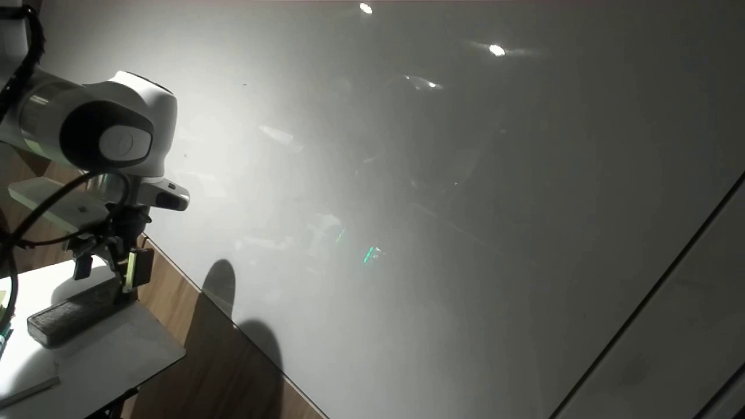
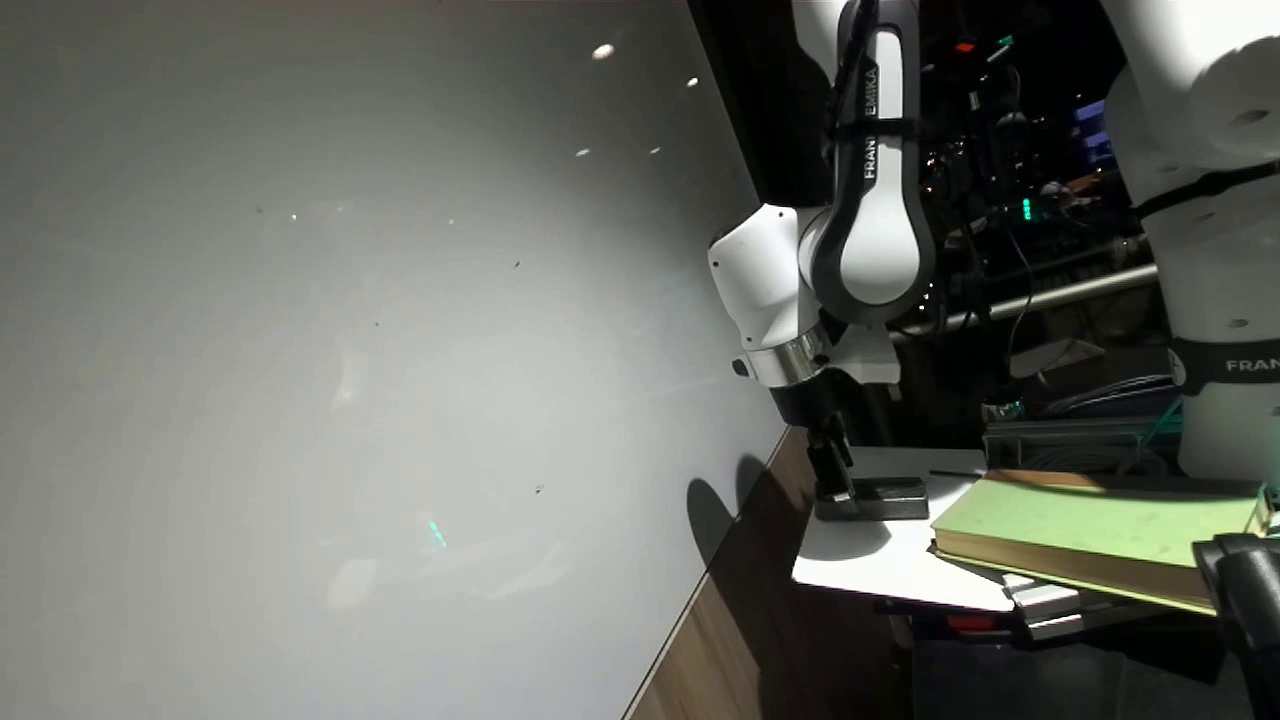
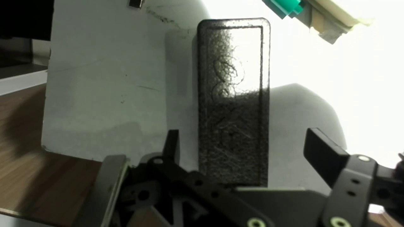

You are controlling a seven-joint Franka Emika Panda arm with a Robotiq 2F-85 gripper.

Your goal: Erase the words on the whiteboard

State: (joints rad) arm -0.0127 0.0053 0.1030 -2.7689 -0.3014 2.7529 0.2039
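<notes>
The whiteboard (image 1: 465, 174) is a large glossy white-grey wall panel with glare spots; it also shows in an exterior view (image 2: 350, 250). I cannot make out the words on it in either exterior view. A dark grey eraser block (image 3: 233, 104) lies flat on the small white table (image 3: 104, 85); it shows in both exterior views (image 1: 70, 317) (image 2: 890, 497). My gripper (image 3: 243, 148) is open and empty over the eraser's near end, one finger on each side with gaps between. It also shows in both exterior views (image 1: 110, 272) (image 2: 838, 482). The gripper's linkage hides the eraser's nearest end.
A thick green book (image 2: 1090, 525) lies over the end of the white table. The white base of my arm (image 2: 1230, 270) stands at the right. A wood panel (image 2: 740, 640) runs under the whiteboard. A green object (image 3: 285, 4) lies past the eraser at upper right. Green light spots (image 1: 368, 254) fall on the board.
</notes>
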